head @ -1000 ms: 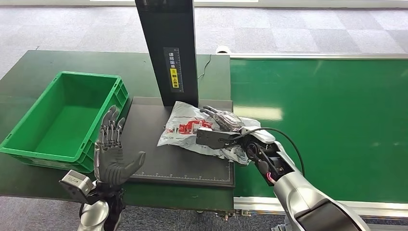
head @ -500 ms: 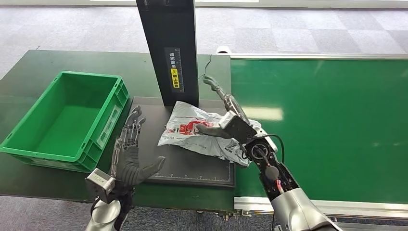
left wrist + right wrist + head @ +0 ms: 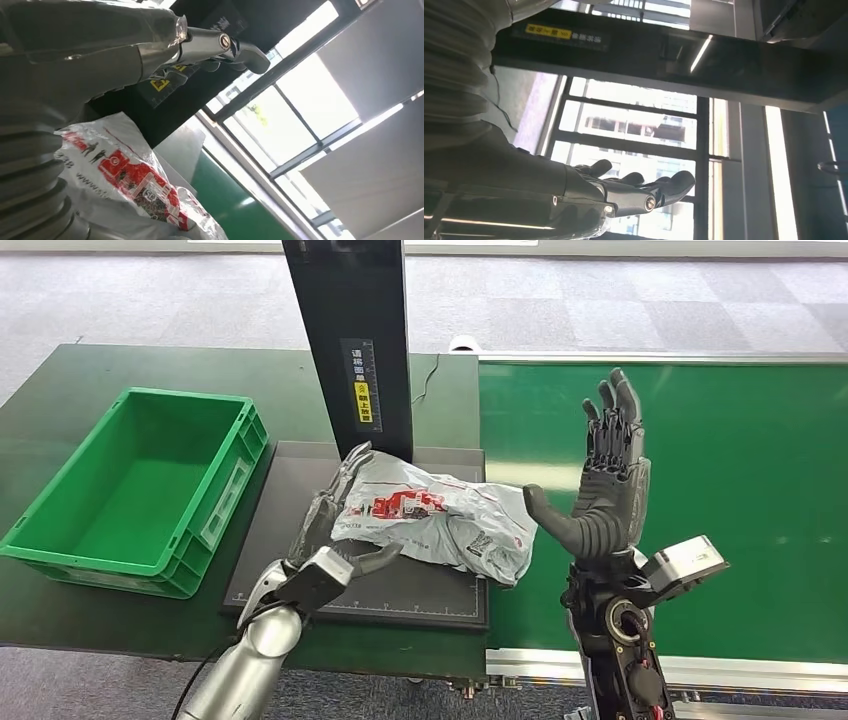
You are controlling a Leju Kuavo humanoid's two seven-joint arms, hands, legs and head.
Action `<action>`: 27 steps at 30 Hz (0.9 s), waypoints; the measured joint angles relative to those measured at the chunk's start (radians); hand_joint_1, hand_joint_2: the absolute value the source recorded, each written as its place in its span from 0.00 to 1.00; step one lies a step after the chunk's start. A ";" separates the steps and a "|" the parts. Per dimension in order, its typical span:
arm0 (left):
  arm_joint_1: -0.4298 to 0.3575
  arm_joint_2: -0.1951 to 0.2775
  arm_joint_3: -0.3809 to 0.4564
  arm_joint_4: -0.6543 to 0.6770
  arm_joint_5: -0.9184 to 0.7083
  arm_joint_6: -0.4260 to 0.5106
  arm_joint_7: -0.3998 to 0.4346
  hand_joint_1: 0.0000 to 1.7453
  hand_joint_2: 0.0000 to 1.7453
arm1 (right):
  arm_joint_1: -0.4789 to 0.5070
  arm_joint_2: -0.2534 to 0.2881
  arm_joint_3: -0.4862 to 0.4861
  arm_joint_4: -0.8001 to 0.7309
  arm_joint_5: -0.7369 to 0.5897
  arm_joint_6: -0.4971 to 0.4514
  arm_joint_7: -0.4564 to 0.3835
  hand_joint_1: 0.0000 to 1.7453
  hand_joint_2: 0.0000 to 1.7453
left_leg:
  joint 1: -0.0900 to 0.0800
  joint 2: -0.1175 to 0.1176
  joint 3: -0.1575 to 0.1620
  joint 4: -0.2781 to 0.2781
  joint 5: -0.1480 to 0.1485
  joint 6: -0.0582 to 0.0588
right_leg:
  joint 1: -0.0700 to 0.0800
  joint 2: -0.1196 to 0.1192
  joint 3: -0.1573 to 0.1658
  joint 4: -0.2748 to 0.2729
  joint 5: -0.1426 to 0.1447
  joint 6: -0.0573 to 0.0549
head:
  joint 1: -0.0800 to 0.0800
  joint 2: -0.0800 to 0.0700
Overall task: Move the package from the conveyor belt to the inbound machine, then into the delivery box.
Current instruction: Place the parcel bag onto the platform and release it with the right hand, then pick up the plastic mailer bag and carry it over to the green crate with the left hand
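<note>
Green conveyor belt (image 3: 700, 500) across the right, dark tabletop (image 3: 80, 390) to the left. Black inbound machine (image 3: 350, 340) upright at centre, its flat platform (image 3: 400, 595) in front. Green delivery box (image 3: 135, 490) left of the platform, nothing inside. Grey package (image 3: 440, 520) with red print lying crumpled on the platform, one end overhanging toward the belt. Right hand (image 3: 605, 495) raised above the belt, fingers straight and apart, holding nothing, apart from the package. Left hand (image 3: 335, 530) at the package's left end, fingers reaching up along it, thumb below; probably touching, grip not clear from either view.
</note>
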 joint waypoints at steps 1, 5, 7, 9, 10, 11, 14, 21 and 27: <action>-0.029 -0.008 -0.015 0.040 -0.050 0.030 0.017 0.00 1.00 | 0.016 0.007 0.000 0.000 -0.009 0.011 0.004 0.00 1.00 | 0.000 0.000 0.000 0.000 0.000 0.000 | 0.000 0.000 0.000 0.000 0.000 0.000 | 0.000 0.000; -0.141 -0.041 -0.078 0.211 -0.196 0.088 0.077 0.00 1.00 | 0.064 0.039 0.002 0.006 -0.033 0.044 0.008 0.00 1.00 | 0.000 0.001 0.000 0.000 0.001 0.000 | 0.000 0.000 0.000 0.000 0.001 0.000 | 0.000 0.000; -0.190 -0.054 -0.103 0.294 -0.229 0.080 0.104 0.00 1.00 | 0.082 0.052 0.001 0.008 -0.038 0.061 0.007 0.00 1.00 | 0.000 0.001 0.000 0.000 0.001 0.000 | 0.000 0.000 0.000 0.000 0.001 0.000 | 0.000 0.000; -0.232 -0.066 -0.118 0.369 -0.241 0.061 0.125 0.00 1.00 | 0.094 0.062 0.001 0.009 -0.041 0.078 0.006 0.00 1.00 | 0.000 0.001 0.000 0.000 0.001 0.000 | 0.000 0.000 0.000 0.000 0.001 0.000 | 0.000 0.000; -0.252 -0.071 -0.122 0.404 -0.242 0.053 0.133 0.00 1.00 | 0.097 0.066 0.000 0.009 -0.041 0.086 0.007 0.00 1.00 | 0.000 0.001 0.000 0.000 0.001 0.000 | 0.000 0.001 0.000 0.000 0.001 0.000 | 0.000 0.000; -0.271 -0.077 -0.124 0.439 -0.244 0.046 0.141 0.00 1.00 | 0.100 0.071 0.000 0.009 -0.041 0.093 0.007 0.00 1.00 | 0.000 0.001 0.000 0.000 0.001 0.000 | 0.000 0.001 0.000 0.000 0.001 0.000 | 0.000 0.000; -0.321 -0.089 -0.133 0.522 -0.264 0.033 0.174 0.00 1.00 | 0.102 0.081 -0.002 0.009 -0.041 0.108 0.009 0.00 1.00 | 0.000 0.001 0.000 0.000 0.001 0.000 | 0.000 0.001 0.000 0.000 0.001 0.000 | 0.000 0.000; -0.393 -0.112 -0.174 0.655 -0.378 0.040 0.286 0.00 1.00 | 0.104 0.098 -0.021 0.011 -0.041 0.121 0.011 0.00 1.00 | 0.000 0.001 0.000 0.000 0.001 0.000 | 0.000 0.001 0.000 0.000 0.001 0.000 | 0.000 0.000; -0.417 -0.135 -0.271 0.734 -0.611 0.094 0.504 0.00 1.00 | 0.116 0.106 -0.035 0.011 -0.040 0.139 0.009 0.00 1.00 | 0.000 0.001 0.000 0.000 0.001 0.000 | 0.000 0.001 0.000 0.000 0.001 0.000 | 0.000 0.000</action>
